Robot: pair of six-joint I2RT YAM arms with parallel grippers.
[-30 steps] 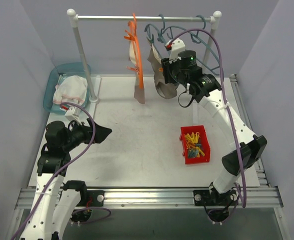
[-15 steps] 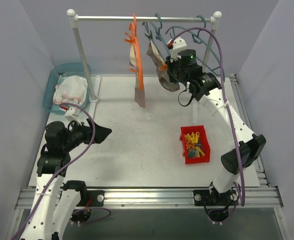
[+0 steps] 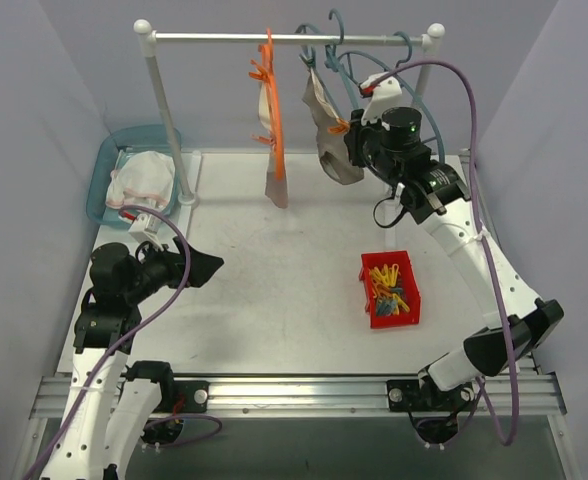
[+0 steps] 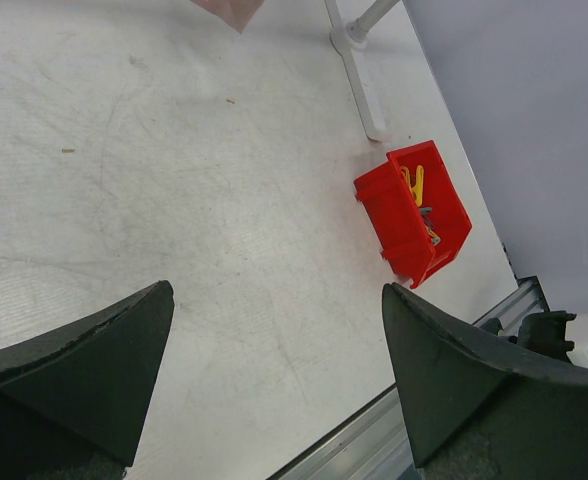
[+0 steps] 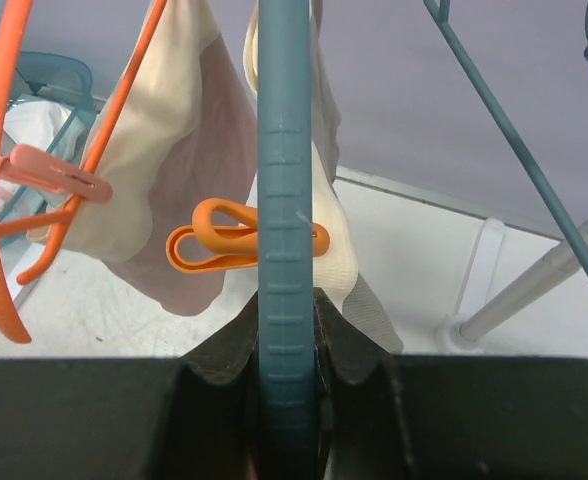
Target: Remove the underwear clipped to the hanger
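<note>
One wrist view shows right fingers [image 5: 224, 348] pinching teal hanger [image 5: 286, 200] (left fingers [image 4: 84, 350] gape, empty).

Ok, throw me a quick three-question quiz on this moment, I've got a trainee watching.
1. True or false: the left fingers are shut tight.
2. What are the right fingers shut on? A) the orange hanger B) the teal hanger C) the red bin
3. Fill in: the clip pinning the underwear to the teal hanger is ____ in colour.
Key: 1 false, they stand open with nothing between them. 2 B. 3 orange.
</note>
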